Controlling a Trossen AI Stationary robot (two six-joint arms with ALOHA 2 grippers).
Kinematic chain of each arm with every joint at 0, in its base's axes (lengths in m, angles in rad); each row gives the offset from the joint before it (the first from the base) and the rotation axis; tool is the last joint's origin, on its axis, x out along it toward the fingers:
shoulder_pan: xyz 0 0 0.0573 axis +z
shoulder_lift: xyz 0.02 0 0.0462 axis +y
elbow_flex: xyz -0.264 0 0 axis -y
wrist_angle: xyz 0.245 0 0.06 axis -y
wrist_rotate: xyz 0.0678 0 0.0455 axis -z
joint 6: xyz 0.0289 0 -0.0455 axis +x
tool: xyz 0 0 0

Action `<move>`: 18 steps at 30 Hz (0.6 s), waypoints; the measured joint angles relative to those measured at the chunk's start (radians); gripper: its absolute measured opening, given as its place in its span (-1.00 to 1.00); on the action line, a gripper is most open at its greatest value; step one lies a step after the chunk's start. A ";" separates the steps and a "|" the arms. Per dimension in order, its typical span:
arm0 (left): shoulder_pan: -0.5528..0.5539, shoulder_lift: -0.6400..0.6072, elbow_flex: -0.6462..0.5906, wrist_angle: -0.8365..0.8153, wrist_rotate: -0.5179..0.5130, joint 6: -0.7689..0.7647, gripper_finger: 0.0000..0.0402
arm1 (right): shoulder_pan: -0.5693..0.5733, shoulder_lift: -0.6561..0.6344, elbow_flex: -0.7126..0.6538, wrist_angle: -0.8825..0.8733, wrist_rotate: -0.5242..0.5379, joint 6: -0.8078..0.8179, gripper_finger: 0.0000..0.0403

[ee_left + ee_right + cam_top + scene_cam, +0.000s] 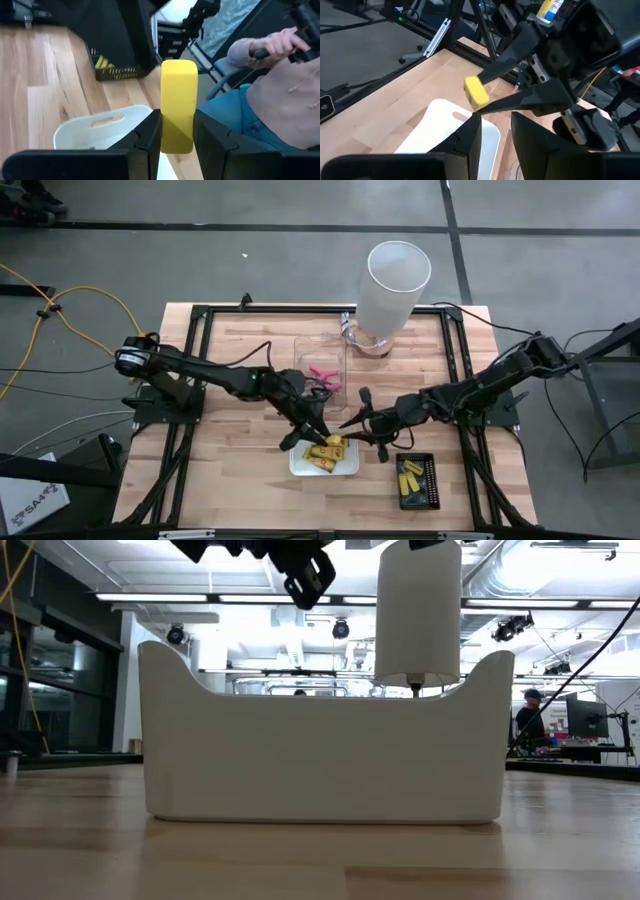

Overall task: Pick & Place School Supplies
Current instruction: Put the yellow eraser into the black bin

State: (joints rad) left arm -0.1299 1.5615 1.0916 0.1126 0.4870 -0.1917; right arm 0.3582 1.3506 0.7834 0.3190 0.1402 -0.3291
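Between the fingers of the left tool [176,137] stands a plain yellow block [178,105], clamped at its lower half, its long axis running along the fingers and its free rounded end sticking out past the tips. Seen from the right wrist, the same block [475,92] juts from the left tool [482,90] just above the far edge of the white tray [440,125].

From above, the left tool [312,430] hangs at the centre of the frame over the upper left edge of the white tray [296,468], which holds yellow-orange packets [326,455]. The right tool [352,425] sits just right of it, over the tray's upper right corner, its fingers a narrow gap apart with nothing between them; the two tools nearly meet.

Pink-handled scissors [325,376] lie in the clear tray [300,350] above centre. A black tray [432,480] at the lower right holds more yellow pieces [410,477]. Left of the white tray the counter [230,460] is bare wood, and the tall white cylinder [393,288] stands at the upper edge.
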 joint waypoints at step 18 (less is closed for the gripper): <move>0.037 0.008 -0.001 0.022 0.000 0.000 -0.54 | -0.008 0.000 0.001 0.015 -0.044 -0.010 -0.52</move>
State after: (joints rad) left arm -0.0929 1.5700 1.0908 0.1347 0.4870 -0.1913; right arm 0.3504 1.3510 0.7841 0.3340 0.0964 -0.3392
